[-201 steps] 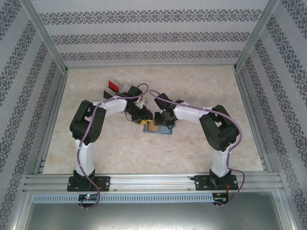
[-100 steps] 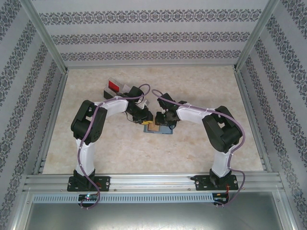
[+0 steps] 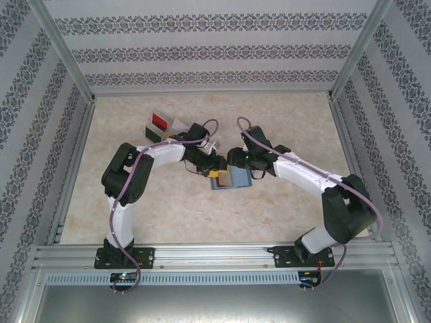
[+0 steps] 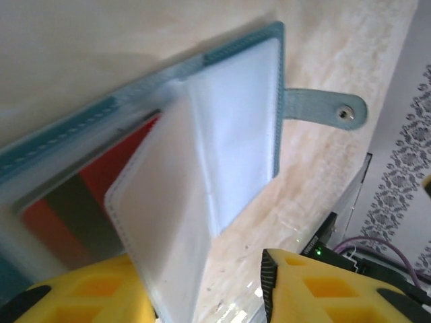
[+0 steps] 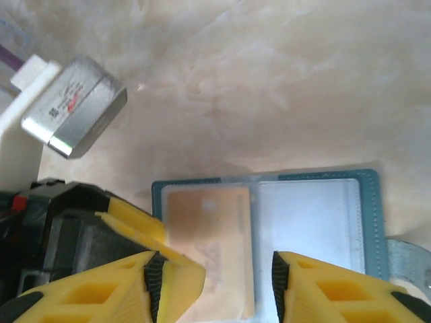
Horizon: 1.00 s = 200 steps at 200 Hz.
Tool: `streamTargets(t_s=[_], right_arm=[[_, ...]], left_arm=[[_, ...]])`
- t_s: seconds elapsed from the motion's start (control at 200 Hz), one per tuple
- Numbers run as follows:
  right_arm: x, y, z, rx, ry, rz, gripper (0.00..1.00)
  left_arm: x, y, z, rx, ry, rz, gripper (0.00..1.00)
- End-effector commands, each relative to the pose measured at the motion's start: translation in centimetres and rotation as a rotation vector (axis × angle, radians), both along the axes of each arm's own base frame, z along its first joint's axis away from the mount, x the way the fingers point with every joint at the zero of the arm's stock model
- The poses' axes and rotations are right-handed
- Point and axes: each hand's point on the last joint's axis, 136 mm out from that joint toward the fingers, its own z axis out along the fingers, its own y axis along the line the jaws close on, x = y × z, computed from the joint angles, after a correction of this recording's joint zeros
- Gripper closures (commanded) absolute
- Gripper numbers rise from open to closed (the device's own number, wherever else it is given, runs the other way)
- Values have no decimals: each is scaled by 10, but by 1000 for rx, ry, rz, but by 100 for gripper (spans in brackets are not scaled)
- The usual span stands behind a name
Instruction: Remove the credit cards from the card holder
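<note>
**Inspector:** Position of the holder?

**Assessor:** The holder lies opened flat about the middle of the bench, well clear of every edge. Its strap trails off one side. Both hands are over it.

**Inspector:** Contents?

**Assessor:** An orange card sits in a lifted clear leaf over one half. A red card shows under that leaf. The other half reads white, and I cannot tell whether that is a card or an empty sleeve.

**Inspector:** State of the hands?

**Assessor:** Left hand: jaws part open, low at the holder's edge. The lifted leaf runs down between them and rests against one finger. The other finger stands clear of it, so nothing is pinched. Right hand: jaws about half open, hanging directly above the holder's middle, over the inner edge of the orange card. It holds nothing.

**Inspector:** Handling assessment?

**Assessor:** By judgement only. Both should be light, thin, stiff and slick, so they ought to slide freely if drawn along the pocket. They offer little more than an exposed edge to pinch. The holder is soft and light and will likely drag or lift with whatever is pulled unless one hand pins it to the bench. The leaf is floppy and gives no firm purchase.

**Inspector:** Recommended hold?

**Assessor:** Pinch the exposed short edge at the pocket mouth, with the other hand pressing on the cover. Which way each pocket opens is not clear from here.
</note>
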Motion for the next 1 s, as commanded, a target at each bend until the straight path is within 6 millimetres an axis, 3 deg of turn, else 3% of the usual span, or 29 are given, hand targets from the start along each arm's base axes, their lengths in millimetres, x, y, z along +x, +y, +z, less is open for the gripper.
streamTargets(t_s=[0.0,0.175,0.405,0.649,0.874,0.994], right_arm=[[2,-18,5,-19,-49,-50,48],[0,-28,3,-24,-46,-71,48],[-7,-34,0,-31,-35,-85,48],[-26,-43,-7,-38,-1,-94,48],[-41,-44,-17,-35,56,-80,51],[-42,-35,-27,-32,109,-43,57]], left_arm=[[8,-22,37,-98,-73,-8,50],[19,-29,31,-102,-58,32,43],[23,-45,38,-145,-58,25,38],[24,-54,33,-180,-31,35,34],[26,-50,33,-149,-51,43,32],[31,-31,23,-33,-69,95,35]])
